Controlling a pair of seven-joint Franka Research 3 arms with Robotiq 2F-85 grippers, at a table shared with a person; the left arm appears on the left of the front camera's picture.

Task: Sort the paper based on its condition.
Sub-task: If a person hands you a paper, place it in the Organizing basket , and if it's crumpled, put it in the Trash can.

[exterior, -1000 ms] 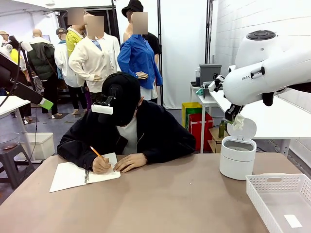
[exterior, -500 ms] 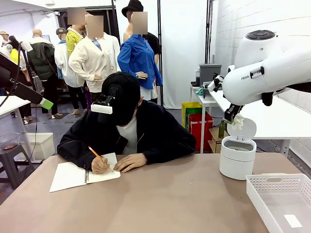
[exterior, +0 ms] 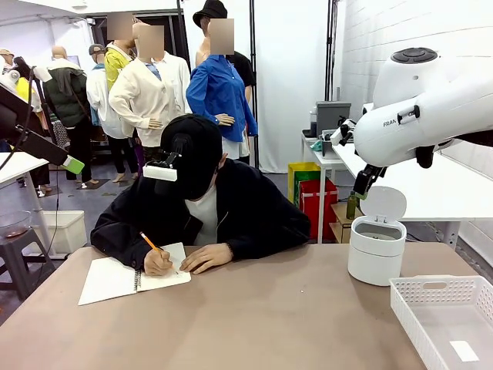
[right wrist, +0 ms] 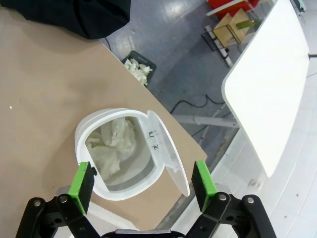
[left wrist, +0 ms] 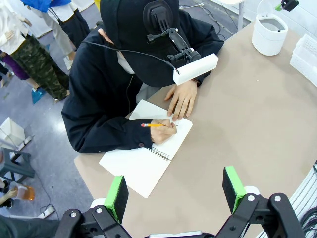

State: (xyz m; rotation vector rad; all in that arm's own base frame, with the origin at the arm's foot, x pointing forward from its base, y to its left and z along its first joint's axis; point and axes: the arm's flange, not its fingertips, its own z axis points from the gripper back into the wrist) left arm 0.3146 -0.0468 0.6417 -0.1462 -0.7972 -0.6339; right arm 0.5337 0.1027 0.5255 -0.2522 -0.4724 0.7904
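Overhead, the right gripper (right wrist: 141, 186) hangs empty, jaws wide, above the white bin (right wrist: 121, 153) holding crumpled paper (right wrist: 113, 144) on the brown table (exterior: 254, 324); the left gripper (left wrist: 174, 191) gapes too.

Showing a glossy white right arm (exterior: 431, 108) with rounded joints, a dark grey ribbed cap and black "FRA" lettering. Carrying black grippers (left wrist: 173, 191) (right wrist: 142, 181) with green pads (left wrist: 117, 196) and silver screws. Wearing a black jacket (exterior: 246, 212), white shirt, black cap.
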